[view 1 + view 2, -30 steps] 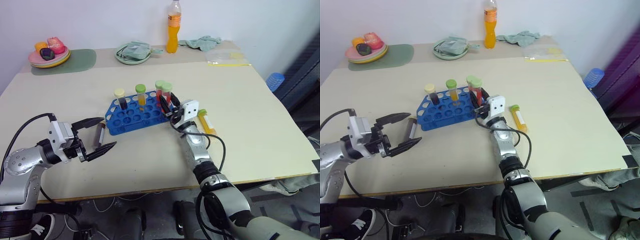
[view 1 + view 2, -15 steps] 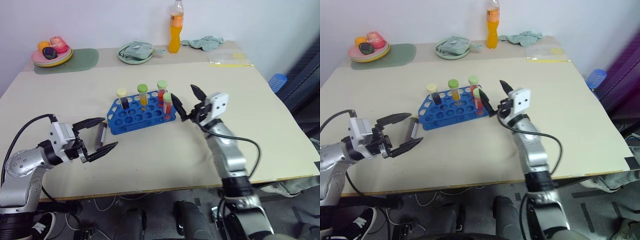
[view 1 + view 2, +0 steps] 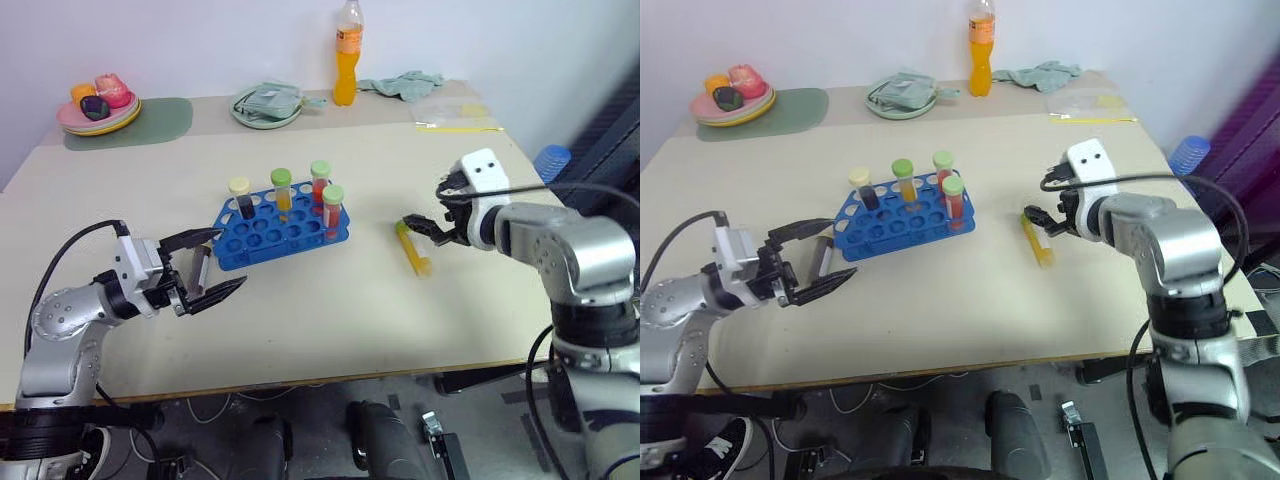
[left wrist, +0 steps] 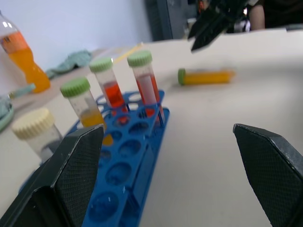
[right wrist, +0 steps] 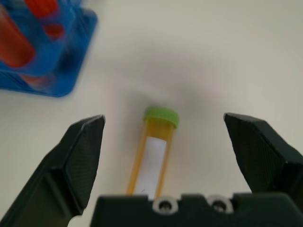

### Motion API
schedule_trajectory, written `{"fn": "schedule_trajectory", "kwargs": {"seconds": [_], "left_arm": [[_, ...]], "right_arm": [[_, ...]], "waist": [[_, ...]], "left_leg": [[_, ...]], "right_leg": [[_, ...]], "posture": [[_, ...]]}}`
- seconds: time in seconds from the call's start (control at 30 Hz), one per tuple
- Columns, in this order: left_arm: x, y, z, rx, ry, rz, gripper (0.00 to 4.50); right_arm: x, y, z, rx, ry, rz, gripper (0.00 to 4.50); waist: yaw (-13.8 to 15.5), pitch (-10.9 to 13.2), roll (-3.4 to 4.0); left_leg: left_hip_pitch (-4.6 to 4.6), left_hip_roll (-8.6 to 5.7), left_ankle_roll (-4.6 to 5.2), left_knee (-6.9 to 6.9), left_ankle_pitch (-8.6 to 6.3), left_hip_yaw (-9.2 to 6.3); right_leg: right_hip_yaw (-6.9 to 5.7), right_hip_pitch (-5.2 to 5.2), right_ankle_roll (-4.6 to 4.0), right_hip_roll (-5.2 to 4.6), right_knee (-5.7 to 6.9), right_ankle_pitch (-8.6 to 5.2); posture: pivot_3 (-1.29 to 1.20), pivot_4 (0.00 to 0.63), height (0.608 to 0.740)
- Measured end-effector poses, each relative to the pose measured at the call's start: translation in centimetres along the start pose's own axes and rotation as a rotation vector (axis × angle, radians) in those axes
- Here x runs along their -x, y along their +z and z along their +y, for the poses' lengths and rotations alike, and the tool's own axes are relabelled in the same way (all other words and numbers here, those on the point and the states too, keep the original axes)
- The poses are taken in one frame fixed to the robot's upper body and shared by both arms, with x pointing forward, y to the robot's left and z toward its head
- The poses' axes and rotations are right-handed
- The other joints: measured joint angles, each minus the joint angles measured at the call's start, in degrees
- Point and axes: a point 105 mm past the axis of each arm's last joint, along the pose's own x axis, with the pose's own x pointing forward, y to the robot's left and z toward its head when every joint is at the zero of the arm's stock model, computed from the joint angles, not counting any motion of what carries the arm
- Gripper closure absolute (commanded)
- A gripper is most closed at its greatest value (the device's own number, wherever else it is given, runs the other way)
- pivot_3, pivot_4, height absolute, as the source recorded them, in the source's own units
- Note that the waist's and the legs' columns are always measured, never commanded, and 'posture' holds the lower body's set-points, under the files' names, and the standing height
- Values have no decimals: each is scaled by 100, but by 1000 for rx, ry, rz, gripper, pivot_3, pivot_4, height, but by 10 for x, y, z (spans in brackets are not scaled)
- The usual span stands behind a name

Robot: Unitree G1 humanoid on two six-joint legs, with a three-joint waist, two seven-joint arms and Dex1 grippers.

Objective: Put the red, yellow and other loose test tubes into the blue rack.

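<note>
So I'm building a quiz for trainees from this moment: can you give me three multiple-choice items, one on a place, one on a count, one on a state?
1. Where does the yellow tube lie?
A. in the blue rack
B. flat on the table
C. on the pink plate

2. How many tubes stand in the blue rack?
A. two
B. four
C. six

3. How is the right claw?
A. open, empty
B. shut on a tube
C. shut, empty

Key: B, it lies right of the rack; B, four caps rise above it; A, its fingers are spread over the yellow tube.
</note>
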Motion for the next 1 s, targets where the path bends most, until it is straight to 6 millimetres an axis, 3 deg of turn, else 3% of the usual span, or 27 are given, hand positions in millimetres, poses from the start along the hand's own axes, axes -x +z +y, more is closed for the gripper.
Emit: {"fn": "schedule_trajectory", "kwargs": {"seconds": [0.33, 0.6, 0.8, 0.9, 1.0], "left_arm": [[1, -5, -13, 13, 20, 9, 0], [5, -5, -21, 20, 43, 23, 0], [6, -4, -24, 19, 54, 26, 0], [7, -5, -26, 23, 59, 30, 0], [9, -7, -26, 28, 66, 35, 0]], "right_arm": [[-20, -11, 17, -180, 146, 248, 54], [-32, -14, 7, -218, 32, 327, 54], [-40, -19, 15, -205, 25, 359, 54], [-43, -23, 12, -207, -5, 381, 802], [-44, -25, 8, -195, -29, 386, 2220]], "waist": [[-8, 0, 0], [6, 0, 0], [-9, 0, 1], [-8, 0, 1], [-8, 0, 1]], "left_leg": [[-5, 3, 1, 0, -1, 4], [-8, 3, 1, -1, -1, 4], [-7, 3, 1, -1, -1, 4], [-7, 3, 1, -1, -1, 5], [-7, 2, 1, -1, -1, 5]], "right_leg": [[0, -2, 3, -6, -5, 1], [0, -4, 3, -9, -6, 1], [0, -4, 3, -5, -6, 1], [0, -4, 3, -5, -6, 1], [0, -4, 3, -5, -6, 1]], "posture": [[0, 150, 740], [0, 150, 740], [0, 150, 740], [0, 150, 740], [0, 150, 740]]}}
